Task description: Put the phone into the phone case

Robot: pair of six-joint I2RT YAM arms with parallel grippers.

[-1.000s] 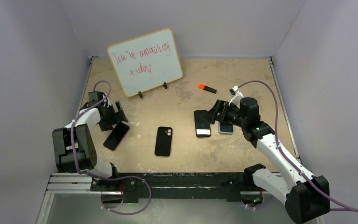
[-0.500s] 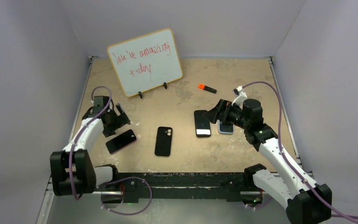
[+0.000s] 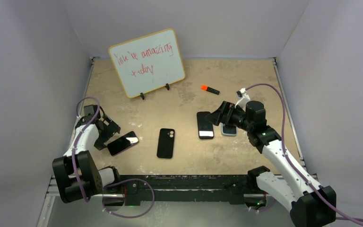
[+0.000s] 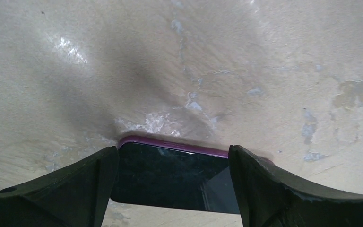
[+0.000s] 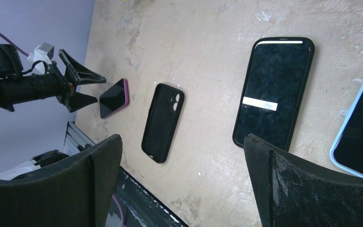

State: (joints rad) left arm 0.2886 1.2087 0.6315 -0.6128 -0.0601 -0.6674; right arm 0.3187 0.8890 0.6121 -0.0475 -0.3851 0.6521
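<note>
purple-edged phone at lower left, both grippers open

purple-rimmed phone [image 3: 123,143] lies flat, screen up, on the tan table [image 3: 184,156], lower left of the top view. black phone case [image 3: 166,143] lies just right of it, near but apart, camera cutout at its upper end. left gripper [image 3: 108,136] is low at the phone's left end, jaws spread wide; in the left wrist view one end of the phone sits behind the right finger. contact cannot be told. right gripper [image 3: 217,115] hangs at centre right, jaws wide apart, nothing between them, over a black phone with a white strip [image 3: 205,125] and a light-blue-edged phone [image 3: 228,129]. whiteboard [image 3: 146,63] at upper left; orange marker [image 3: 210,89] right of it.
</note>
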